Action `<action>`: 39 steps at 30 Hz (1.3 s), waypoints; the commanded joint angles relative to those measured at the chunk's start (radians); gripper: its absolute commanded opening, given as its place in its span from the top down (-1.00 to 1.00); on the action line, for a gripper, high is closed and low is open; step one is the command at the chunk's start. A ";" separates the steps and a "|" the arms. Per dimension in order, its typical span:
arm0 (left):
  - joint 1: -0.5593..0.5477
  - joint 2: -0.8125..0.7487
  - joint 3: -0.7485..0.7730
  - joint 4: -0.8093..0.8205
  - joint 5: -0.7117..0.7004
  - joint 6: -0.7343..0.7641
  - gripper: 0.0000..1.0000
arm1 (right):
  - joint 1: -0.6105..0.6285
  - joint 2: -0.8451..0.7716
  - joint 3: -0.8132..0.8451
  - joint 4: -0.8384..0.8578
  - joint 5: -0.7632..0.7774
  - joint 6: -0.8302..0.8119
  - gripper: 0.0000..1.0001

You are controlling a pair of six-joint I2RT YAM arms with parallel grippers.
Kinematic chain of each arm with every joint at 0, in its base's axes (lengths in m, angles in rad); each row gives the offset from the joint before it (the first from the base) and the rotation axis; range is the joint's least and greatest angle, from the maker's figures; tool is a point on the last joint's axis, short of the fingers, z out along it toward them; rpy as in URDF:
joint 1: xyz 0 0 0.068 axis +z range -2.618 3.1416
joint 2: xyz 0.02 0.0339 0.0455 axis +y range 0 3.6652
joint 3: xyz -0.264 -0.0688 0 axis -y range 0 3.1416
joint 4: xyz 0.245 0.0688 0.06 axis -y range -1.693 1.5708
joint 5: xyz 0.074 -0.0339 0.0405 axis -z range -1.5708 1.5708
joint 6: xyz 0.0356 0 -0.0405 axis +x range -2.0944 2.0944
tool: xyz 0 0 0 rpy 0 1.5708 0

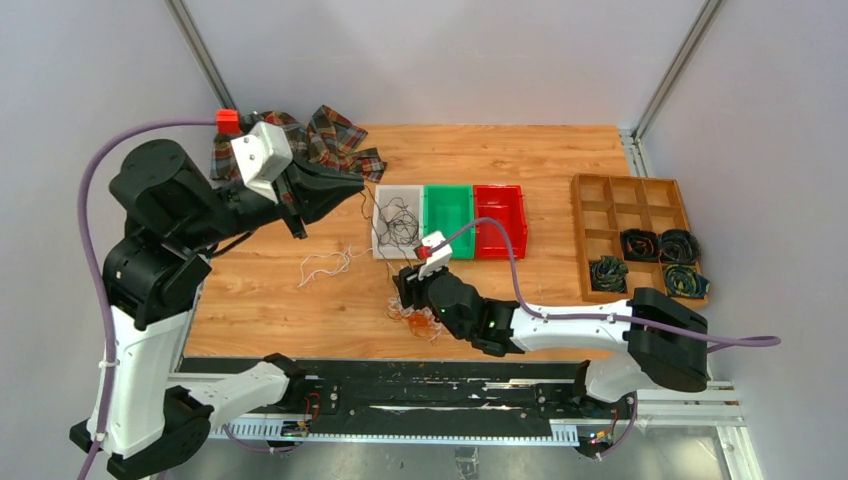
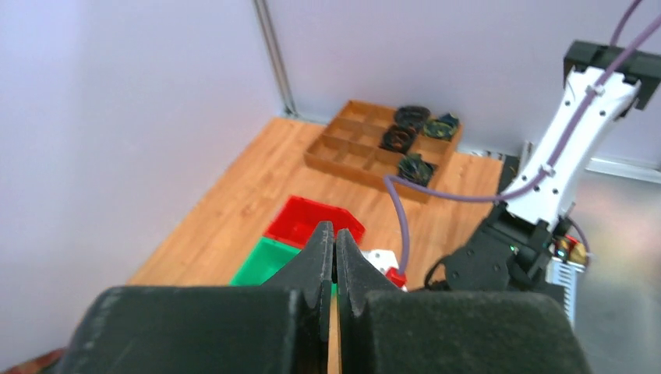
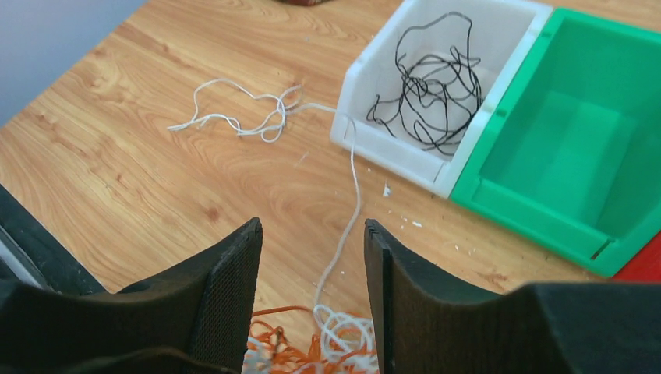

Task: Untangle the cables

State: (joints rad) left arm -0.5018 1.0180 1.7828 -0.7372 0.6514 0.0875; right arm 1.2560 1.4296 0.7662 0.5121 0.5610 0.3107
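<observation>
A tangle of orange and white cables point(image 1: 415, 322) lies near the table's front edge. My right gripper point(image 1: 405, 290) is open just above it, and the tangle point(image 3: 343, 343) shows between its fingers point(image 3: 234, 280). A white strand point(image 3: 352, 179) runs from the tangle to a loose white cable point(image 3: 242, 117) on the wood point(image 1: 325, 265). Several black cables point(image 3: 433, 93) lie in the white bin point(image 1: 384, 247). My left gripper point(image 1: 355, 188) is raised left of that bin with its jaws shut point(image 2: 335, 234). A thin black cable point(image 1: 368, 212) seems to hang from its tip.
A green bin point(image 1: 447, 220) and a red bin point(image 1: 499, 220) stand right of the white bin. A wooden compartment tray point(image 1: 590, 180) at the right holds dark coiled cords. A plaid cloth point(image 1: 330, 135) lies at the back left.
</observation>
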 commanded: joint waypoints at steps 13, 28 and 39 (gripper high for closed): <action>-0.006 0.114 0.298 0.262 -0.356 0.203 0.99 | -0.008 0.012 -0.130 0.053 0.001 0.086 -0.21; -0.006 0.271 0.548 0.520 -0.567 0.401 0.99 | -0.003 0.050 -0.249 0.048 -0.044 0.215 -0.13; -0.006 0.178 0.284 0.514 -0.530 0.357 0.99 | 0.000 -0.035 -0.202 -0.040 -0.023 0.179 -0.40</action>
State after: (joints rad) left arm -0.5018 1.2419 2.1925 -0.2325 0.1093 0.4557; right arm 1.2560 1.4677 0.5266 0.5331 0.5034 0.5053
